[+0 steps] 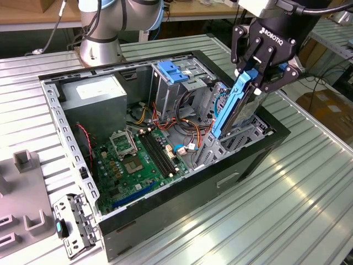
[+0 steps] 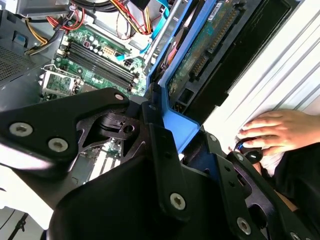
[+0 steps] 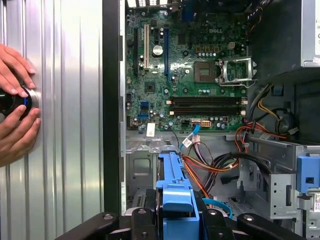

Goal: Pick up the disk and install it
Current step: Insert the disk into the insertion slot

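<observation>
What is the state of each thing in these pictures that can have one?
gripper: shut on the disk's upper end.
disk: held tilted, lower end inside the drive cage, upper end sticking out.
computer case: lying on its side, open, motherboard exposed.
person's hands: resting around a round knob on the table.

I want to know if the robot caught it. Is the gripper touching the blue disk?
Touching. In the exterior view, the gripper pinches the disk at its blue top end from both sides, with no gap, holding it tilted above the open computer case.
</observation>
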`<state>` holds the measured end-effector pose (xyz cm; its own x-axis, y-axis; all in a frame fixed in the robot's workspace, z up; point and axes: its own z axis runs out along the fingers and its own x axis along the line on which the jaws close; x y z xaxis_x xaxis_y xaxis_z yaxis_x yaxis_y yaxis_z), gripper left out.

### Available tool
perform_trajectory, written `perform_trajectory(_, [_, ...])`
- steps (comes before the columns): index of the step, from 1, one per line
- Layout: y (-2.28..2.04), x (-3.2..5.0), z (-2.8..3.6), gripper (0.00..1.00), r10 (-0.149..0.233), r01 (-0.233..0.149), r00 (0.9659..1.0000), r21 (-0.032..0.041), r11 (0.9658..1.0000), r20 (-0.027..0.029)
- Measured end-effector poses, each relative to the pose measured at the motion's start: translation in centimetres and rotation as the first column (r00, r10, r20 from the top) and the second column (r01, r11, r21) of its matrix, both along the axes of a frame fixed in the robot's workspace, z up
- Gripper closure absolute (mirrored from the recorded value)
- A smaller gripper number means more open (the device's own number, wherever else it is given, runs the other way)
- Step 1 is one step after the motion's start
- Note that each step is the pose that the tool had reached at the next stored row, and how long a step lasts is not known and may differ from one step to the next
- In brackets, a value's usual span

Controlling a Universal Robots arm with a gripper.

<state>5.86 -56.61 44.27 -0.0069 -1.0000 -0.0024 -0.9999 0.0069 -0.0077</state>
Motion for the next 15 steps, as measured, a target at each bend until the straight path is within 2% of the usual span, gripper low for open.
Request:
perform_trajectory(7, [0.0, 0.03, -0.2, 0.63, -0.013, 0.013, 0.9999, 0.0, 0.9999, 0.0])
perform_trajectory(15, [0.0, 0.05, -0.8, 0.63, -0.019, 0.019, 0.9998, 0.0, 0.9998, 0.0])
